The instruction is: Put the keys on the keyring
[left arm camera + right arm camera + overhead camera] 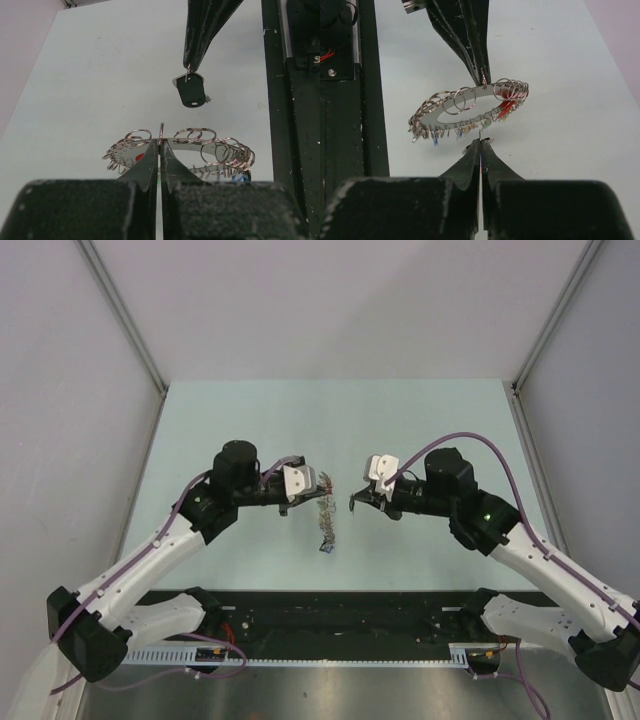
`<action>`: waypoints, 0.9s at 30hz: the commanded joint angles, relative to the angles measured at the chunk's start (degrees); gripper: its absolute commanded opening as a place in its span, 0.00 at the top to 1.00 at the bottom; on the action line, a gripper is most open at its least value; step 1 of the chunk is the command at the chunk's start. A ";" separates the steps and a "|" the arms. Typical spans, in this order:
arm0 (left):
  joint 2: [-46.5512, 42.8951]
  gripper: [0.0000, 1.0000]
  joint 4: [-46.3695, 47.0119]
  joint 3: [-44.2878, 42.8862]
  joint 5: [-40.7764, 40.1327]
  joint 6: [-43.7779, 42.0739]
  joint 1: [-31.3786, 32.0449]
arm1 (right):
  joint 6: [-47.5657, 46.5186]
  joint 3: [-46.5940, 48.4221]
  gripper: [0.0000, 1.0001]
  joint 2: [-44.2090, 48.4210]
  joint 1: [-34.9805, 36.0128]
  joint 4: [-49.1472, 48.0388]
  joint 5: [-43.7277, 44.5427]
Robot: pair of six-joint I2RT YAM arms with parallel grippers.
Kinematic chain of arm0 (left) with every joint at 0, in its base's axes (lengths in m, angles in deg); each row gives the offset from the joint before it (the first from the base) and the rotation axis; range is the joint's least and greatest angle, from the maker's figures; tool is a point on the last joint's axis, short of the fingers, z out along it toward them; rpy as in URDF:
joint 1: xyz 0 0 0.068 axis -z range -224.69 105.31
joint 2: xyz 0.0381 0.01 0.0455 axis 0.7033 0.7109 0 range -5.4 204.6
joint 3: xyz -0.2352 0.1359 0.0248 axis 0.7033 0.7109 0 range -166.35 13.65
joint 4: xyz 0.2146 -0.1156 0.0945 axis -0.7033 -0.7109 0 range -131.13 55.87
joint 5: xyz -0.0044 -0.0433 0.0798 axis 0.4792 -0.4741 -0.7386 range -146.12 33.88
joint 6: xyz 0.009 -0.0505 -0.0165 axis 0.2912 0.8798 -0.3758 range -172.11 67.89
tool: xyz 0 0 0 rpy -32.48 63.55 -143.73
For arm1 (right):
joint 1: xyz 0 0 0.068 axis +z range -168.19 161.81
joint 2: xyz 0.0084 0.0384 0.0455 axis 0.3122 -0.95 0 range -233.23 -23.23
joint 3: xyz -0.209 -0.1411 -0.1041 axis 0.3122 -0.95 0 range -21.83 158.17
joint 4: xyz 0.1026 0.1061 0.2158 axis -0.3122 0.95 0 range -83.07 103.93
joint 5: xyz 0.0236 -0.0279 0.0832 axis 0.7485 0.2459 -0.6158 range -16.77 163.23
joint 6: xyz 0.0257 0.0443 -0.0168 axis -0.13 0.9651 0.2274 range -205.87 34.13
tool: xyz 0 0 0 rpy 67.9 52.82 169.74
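My left gripper is shut on the rim of the keyring, a flat silver ring crowded with small split rings and keys, held upright above the table. In the top view the keyring hangs below the left gripper. My right gripper is shut on the small ring of a black-headed key, which dangles just beyond the keyring without touching it. In the right wrist view the right gripper faces the keyring, where red, blue and green key heads hang, and the left gripper pinches its far rim.
The pale green table lies under both arms, with grey enclosure walls on three sides. A black base rail runs along the near edge and shows as a dark strip in the left wrist view.
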 commanded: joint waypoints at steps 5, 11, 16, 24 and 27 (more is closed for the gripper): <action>-3.25 1.00 2.49 0.61 -1.91 -2.96 2.49 | -3.97 4.19 1.00 -2.67 1.21 -1.56 -0.73; -3.52 1.00 2.58 0.87 -2.26 -2.96 3.36 | -5.73 6.39 1.00 -5.13 2.96 0.99 -0.11; -3.61 1.00 2.14 1.05 -3.58 -3.57 4.33 | -6.96 8.06 1.00 -6.45 5.77 3.18 5.68; -4.04 1.00 2.40 1.22 -4.11 -3.49 4.77 | -8.46 9.82 1.00 -8.65 9.20 5.74 11.14; -4.22 1.00 2.40 1.31 -4.28 -3.66 4.86 | -8.37 9.91 1.00 -8.65 9.56 5.82 12.63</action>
